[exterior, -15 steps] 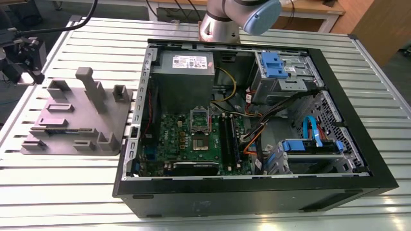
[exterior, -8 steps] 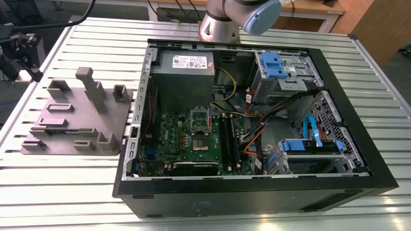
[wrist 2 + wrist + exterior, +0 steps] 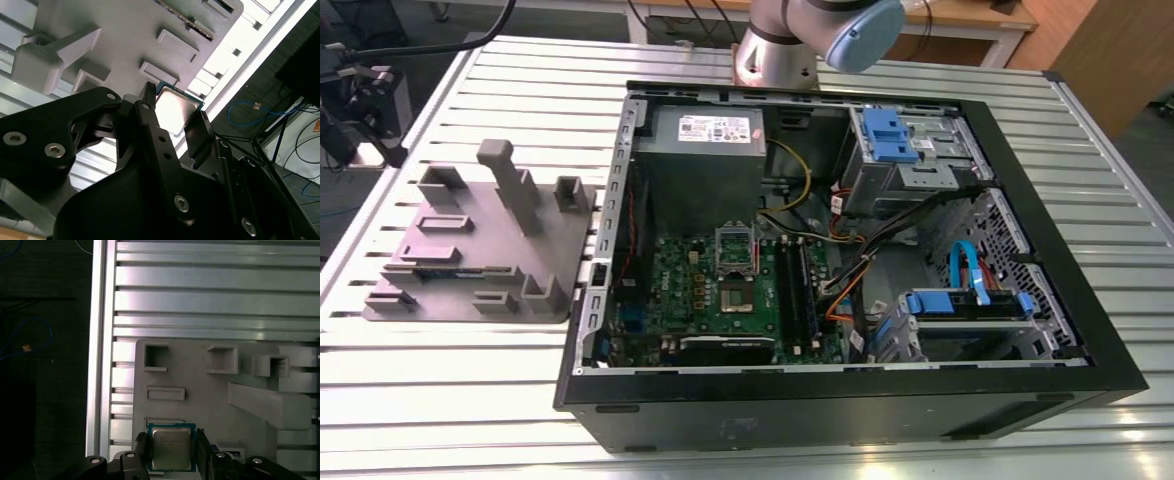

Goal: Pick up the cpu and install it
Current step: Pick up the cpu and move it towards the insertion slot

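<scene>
The cpu (image 3: 171, 449), a small square chip with a silver metal top and a thin green rim, sits between my gripper's (image 3: 171, 440) two black fingers (image 3: 141, 449). Each finger presses against one side of it. The second wrist view shows the cpu (image 3: 175, 111) in the gripper (image 3: 175, 115), held well above the table, near the grey holder tray (image 3: 125, 45). In the exterior view, the motherboard (image 3: 720, 290) lies inside the open computer case (image 3: 841, 400), with its empty socket (image 3: 736, 262) near the middle. The grey tray (image 3: 480, 250) stands to the exterior view's left of the case.
The tray (image 3: 200, 390) carries raised blocks and recessed slots. It rests on a ribbed metal table (image 3: 454, 400); the table's edge (image 3: 100, 340) and dark floor run close beside the tray. A grey power supply (image 3: 704, 135), cables and blue drive brackets (image 3: 894, 130) crowd the case.
</scene>
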Robot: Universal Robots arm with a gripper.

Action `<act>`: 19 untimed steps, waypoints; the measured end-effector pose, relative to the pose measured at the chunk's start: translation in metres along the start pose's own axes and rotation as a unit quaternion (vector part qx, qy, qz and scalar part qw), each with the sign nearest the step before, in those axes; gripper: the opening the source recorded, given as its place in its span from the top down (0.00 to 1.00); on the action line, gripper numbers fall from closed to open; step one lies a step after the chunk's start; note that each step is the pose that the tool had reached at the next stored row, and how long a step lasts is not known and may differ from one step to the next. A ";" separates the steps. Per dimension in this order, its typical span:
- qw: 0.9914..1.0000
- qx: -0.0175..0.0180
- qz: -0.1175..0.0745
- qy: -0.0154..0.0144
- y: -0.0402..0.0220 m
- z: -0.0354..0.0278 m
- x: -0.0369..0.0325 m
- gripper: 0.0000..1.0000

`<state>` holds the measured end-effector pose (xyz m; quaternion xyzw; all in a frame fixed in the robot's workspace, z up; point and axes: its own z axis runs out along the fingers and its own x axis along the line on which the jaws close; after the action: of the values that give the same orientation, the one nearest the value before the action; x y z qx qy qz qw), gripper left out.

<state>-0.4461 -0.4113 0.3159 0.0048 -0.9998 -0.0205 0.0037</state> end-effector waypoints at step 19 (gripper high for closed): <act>1.000 0.000 0.000 0.000 0.0002 -0.0063 -0.0037 0.53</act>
<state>-0.4423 -0.4113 0.3221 0.0048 -0.9998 -0.0205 0.0037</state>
